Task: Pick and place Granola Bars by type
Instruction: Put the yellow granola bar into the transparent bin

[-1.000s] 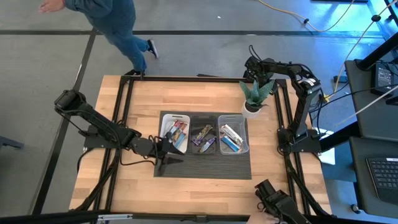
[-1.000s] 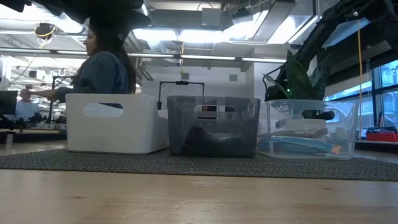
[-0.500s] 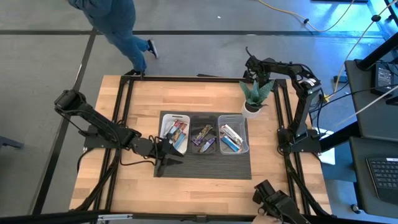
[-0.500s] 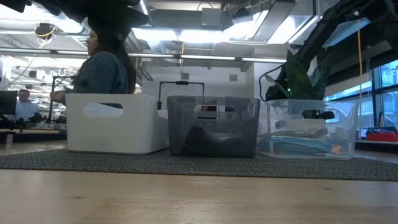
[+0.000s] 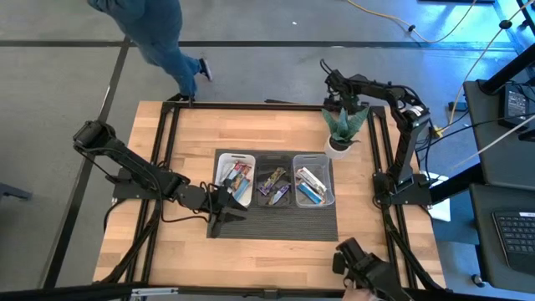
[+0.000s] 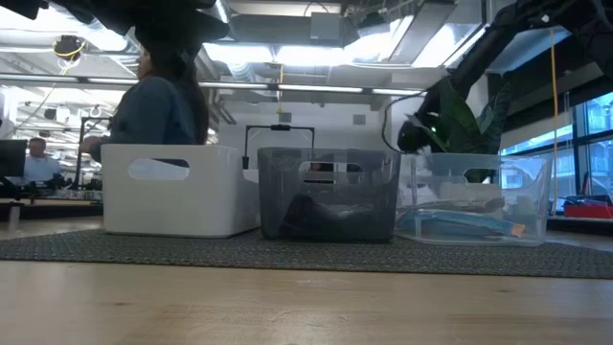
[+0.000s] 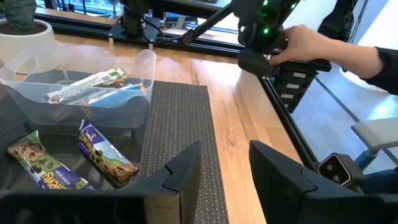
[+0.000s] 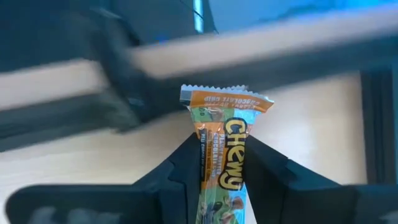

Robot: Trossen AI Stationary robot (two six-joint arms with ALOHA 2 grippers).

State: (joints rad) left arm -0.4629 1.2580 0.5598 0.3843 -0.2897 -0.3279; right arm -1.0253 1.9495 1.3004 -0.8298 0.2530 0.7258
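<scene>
Granola Bars [image 5: 276,184] lie sorted in three trays; one orange-topped bar [image 8: 222,155] is gripped.

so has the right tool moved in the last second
Yes. In the high view the right tool, shut on a granola bar, has shifted slightly left, still just beyond the potted plant.

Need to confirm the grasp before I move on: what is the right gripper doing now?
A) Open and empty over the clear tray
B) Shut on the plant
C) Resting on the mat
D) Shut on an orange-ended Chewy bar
D: in the right wrist view the right gripper has its fingers clamped on the sides of a Chewy bar whose orange end sticks out past them.
</scene>
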